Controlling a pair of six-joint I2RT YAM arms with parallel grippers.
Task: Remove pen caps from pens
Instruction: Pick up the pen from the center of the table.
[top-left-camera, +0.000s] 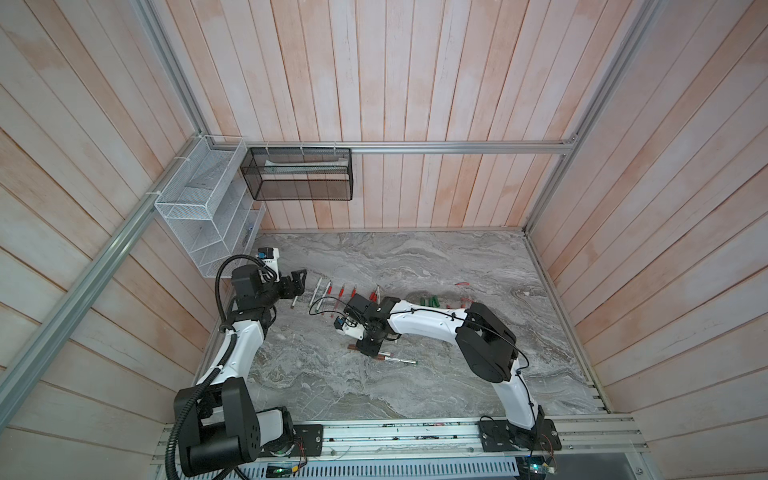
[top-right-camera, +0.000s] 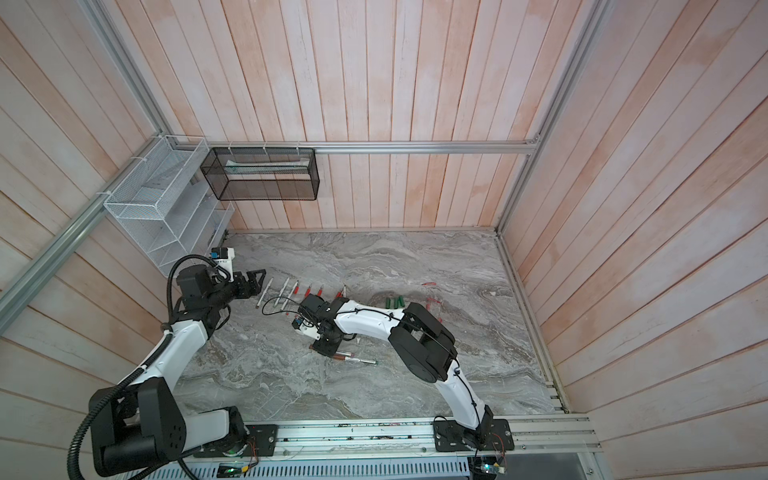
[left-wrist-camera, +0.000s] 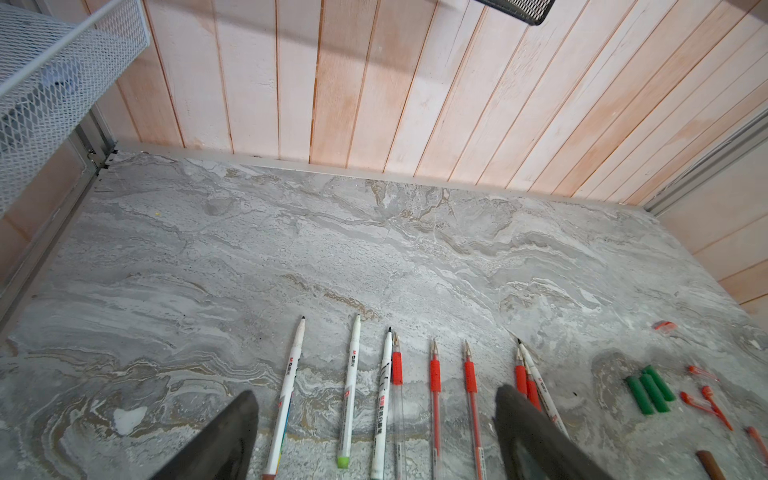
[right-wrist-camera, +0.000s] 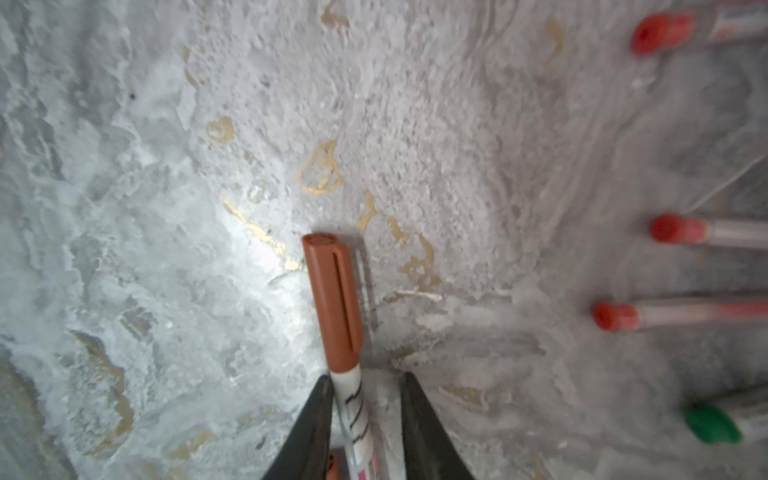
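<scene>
Marble table (top-left-camera: 415, 266) looks mostly done: uncapped pens (left-wrist-camera: 434, 376) lined up, left hand (left-wrist-camera: 376, 395) gaping empty, right hand (right-wrist-camera: 368, 376) loosely straddling a brown-capped marker (right-wrist-camera: 337, 316)

Worktop (top-left-camera: 415, 257): grey marble pattern, white streaks, tan-gold veins.
Wall planks (top-left-camera: 374, 83): whitewashed pink, orange-brown seams.
Frame rails (top-left-camera: 457, 147): silver.
Wire basket (top-left-camera: 195, 199): white.
Mesh basket (top-left-camera: 299, 174): black.
Left arm (top-left-camera: 245, 345), right arm (top-left-camera: 424, 322): white shells, black joints and cables.
Left claw (left-wrist-camera: 376, 392), right claw (right-wrist-camera: 368, 378): dark grey.
Capped marker (right-wrist-camera: 353, 407): white barrel with black zigzag marks.
Brown cap (right-wrist-camera: 334, 303): plain reddish brown.
White markers (left-wrist-camera: 350, 386): white barrels, red and black print, black tips; one end lime green.
Gel pens (left-wrist-camera: 435, 374): clear barrels, red grips.
Green caps (left-wrist-camera: 650, 388): three, plain dark green.
Red caps (left-wrist-camera: 705, 391): slim, orange-red.
</scene>
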